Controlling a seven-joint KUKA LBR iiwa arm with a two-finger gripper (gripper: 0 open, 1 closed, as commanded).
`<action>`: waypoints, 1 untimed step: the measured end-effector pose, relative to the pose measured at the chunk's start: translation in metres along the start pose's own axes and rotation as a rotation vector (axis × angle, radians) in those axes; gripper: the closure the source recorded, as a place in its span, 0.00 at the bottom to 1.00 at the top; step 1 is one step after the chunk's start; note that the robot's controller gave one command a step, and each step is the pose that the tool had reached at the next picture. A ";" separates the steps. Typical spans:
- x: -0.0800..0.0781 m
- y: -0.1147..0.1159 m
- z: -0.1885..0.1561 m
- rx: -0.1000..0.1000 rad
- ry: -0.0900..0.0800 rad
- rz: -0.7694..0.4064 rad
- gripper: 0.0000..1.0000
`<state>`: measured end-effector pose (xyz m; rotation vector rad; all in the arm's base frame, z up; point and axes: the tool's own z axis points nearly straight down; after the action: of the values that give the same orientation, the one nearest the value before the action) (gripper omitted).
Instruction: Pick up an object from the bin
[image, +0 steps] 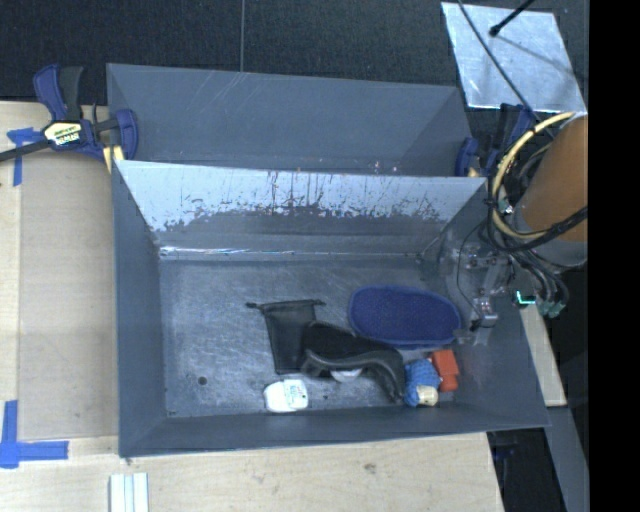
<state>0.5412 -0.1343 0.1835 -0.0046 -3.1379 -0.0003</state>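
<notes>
The gripper (482, 318) hangs low at the right side of the frame, close against the bin's sloping right wall. Whether it is set wide or narrow cannot be told from this angle, and nothing can be seen held in it. Above it, the wrist carries looped cables and an orange cover (556, 180) at the upper right of the frame.

Just left of the gripper lies a blue oval thing (404, 313), flat on the floor, its right end nearest the tool; whether the two touch cannot be told. Below the gripper, toward the lower right of the floor, a small orange-red block (446, 367) sits beside a small blue and cream thing (422, 384).

Further left, a black curved thing (345, 352) lies against the lower edge of the blue oval. Next to it, toward the middle of the frame, is a dark flat piece (284, 330) with a crossbar at its top. A small white thing (287, 396) rests near the front wall of the grey bin (140, 330), lower centre. The left half of the floor is bare metal.
</notes>
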 end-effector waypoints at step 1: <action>-0.019 0.029 0.104 0.000 -0.004 0.025 0.00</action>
<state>0.5600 -0.1055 0.0792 -0.0439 -3.1415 -0.0003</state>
